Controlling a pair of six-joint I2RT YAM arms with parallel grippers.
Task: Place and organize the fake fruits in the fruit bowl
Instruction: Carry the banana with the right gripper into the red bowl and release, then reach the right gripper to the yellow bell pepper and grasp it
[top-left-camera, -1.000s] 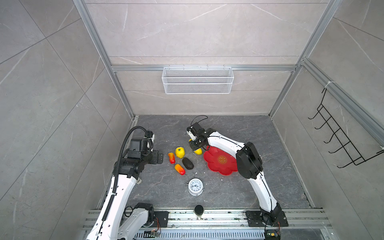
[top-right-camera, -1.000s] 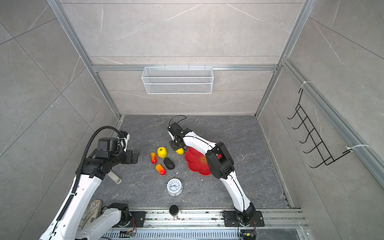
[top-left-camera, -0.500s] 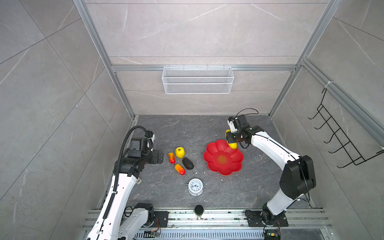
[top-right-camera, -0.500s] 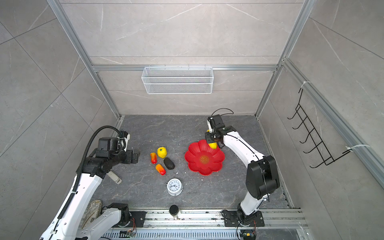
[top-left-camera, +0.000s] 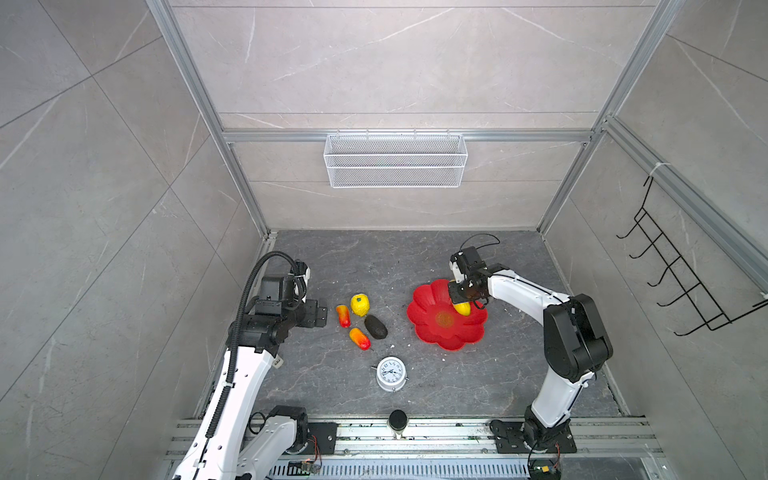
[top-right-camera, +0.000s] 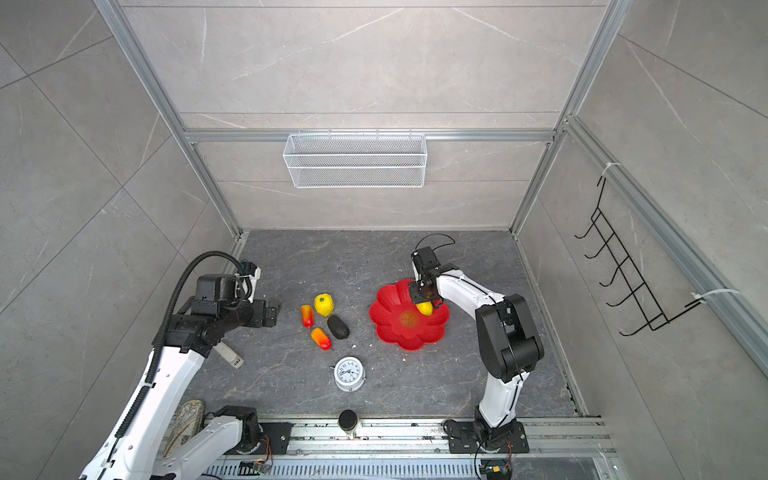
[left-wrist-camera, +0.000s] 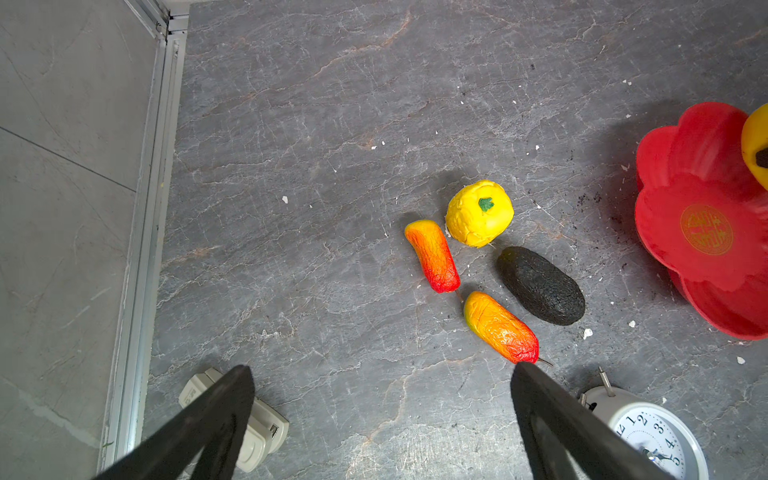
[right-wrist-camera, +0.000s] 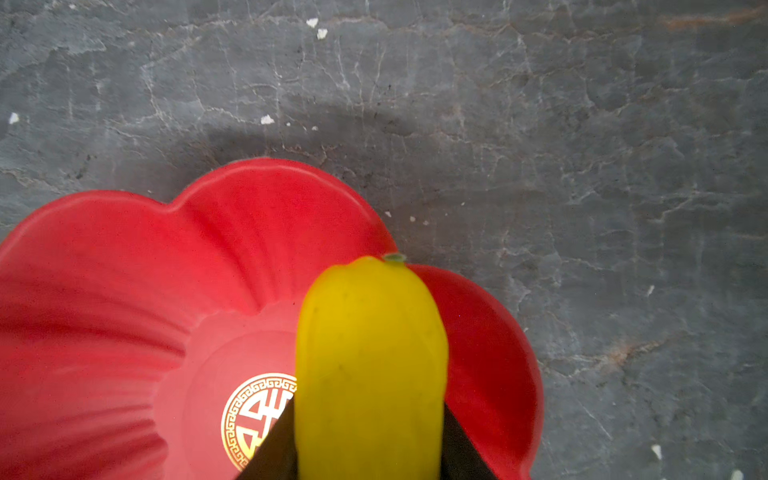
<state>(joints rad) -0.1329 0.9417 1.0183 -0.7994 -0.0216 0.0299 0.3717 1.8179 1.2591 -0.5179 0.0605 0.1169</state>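
Note:
The fruit bowl (top-left-camera: 428, 332) (top-right-camera: 395, 334), bright red with a scalloped rim, stands right of centre on the grey floor. My right gripper (top-left-camera: 463, 301) (right-wrist-camera: 368, 449) hangs over the bowl's far right part, shut on the long yellow fruit (top-left-camera: 462, 308) (right-wrist-camera: 370, 353), which points down into the bowl. Left of the bowl lie a round yellow fruit (top-left-camera: 360, 304) (left-wrist-camera: 479, 213), two orange-red oblongs (left-wrist-camera: 432, 255) (left-wrist-camera: 500, 326) and a dark oval fruit (top-left-camera: 375, 326) (left-wrist-camera: 540, 284). My left gripper (top-left-camera: 320, 318) (left-wrist-camera: 380, 374) hovers left of this group, open and holding nothing.
A white alarm clock (top-left-camera: 391, 373) stands in front of the loose fruits. A small beige device (left-wrist-camera: 257, 428) lies under my left arm. A white wire basket (top-left-camera: 395, 162) hangs on the back wall, a black hook rack (top-left-camera: 681, 286) on the right wall.
My right gripper carried the long yellow fruit from the bowl's left side across to its far right rim, then in over the bowl. The left arm has not moved.

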